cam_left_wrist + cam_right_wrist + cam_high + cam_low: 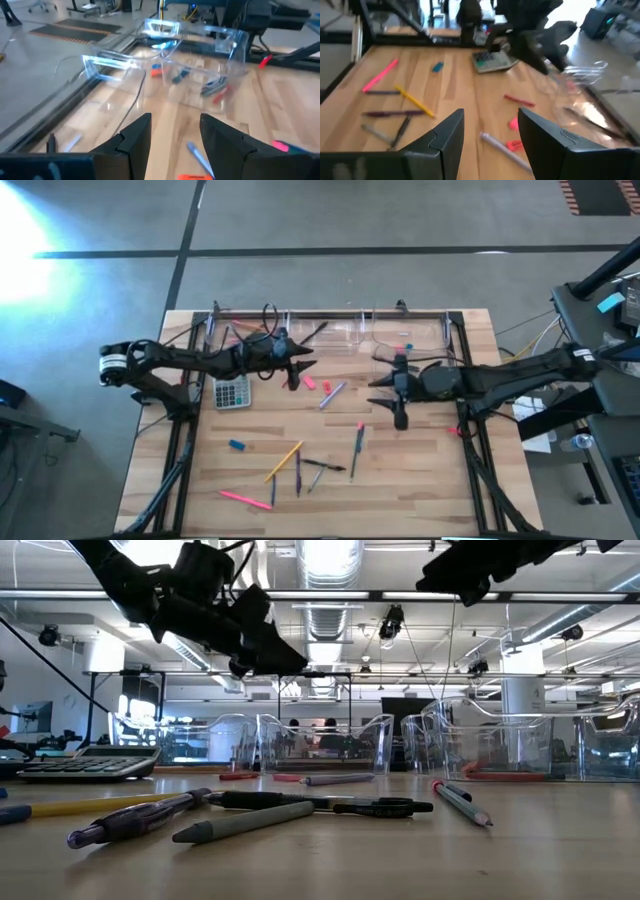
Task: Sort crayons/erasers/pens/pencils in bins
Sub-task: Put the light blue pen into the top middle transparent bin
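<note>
Both grippers hover open above the table and hold nothing. My left gripper (pixel 303 366) (pixel 175 134) is above a red stick (pixel 293 381) and two pink erasers (pixel 309 383), facing the clear bins (pixel 200 60) along the far edge. My right gripper (pixel 385 386) (pixel 490 134) faces left toward a grey pen (pixel 332 395) (pixel 502 148) and the pink erasers (pixel 514 123). A yellow pencil (pixel 283 462), a pink pencil (pixel 245 499), dark pens (pixel 298 476) and a blue eraser (pixel 237 445) lie flat nearer the near edge.
A grey calculator (pixel 232 392) lies left of centre. The bins (pixel 345 332) at the far edge hold a few coloured pieces (pixel 215 89). A metal frame rail (pixel 330 314) runs behind them. Another pen (pixel 356 448) lies between the grippers and the near edge.
</note>
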Controlling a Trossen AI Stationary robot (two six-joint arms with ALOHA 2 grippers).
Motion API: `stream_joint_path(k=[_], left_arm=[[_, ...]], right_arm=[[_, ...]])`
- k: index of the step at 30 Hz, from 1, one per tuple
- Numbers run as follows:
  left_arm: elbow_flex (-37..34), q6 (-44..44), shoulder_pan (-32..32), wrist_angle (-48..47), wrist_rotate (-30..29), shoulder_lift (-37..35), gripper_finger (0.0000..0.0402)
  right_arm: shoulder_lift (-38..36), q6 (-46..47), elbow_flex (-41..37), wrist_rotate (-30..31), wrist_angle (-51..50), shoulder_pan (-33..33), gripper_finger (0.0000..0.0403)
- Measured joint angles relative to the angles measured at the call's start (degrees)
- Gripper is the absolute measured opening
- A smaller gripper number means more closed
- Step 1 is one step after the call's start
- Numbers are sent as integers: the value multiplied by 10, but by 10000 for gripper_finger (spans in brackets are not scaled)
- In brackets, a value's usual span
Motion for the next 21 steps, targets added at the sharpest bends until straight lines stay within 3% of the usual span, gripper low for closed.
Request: stream_joint_path(k=[8,13,21], left_arm=[[19,25,1,35,-39,32,155],[51,49,3,105,-39,67,155],[144,113,4,112,-38,132,155]], right_arm=[[49,80,5,-66,-37,-2,175],[89,124,4,-66,-52,-2,175],[141,170,-8,-64,-31,-4,176]])
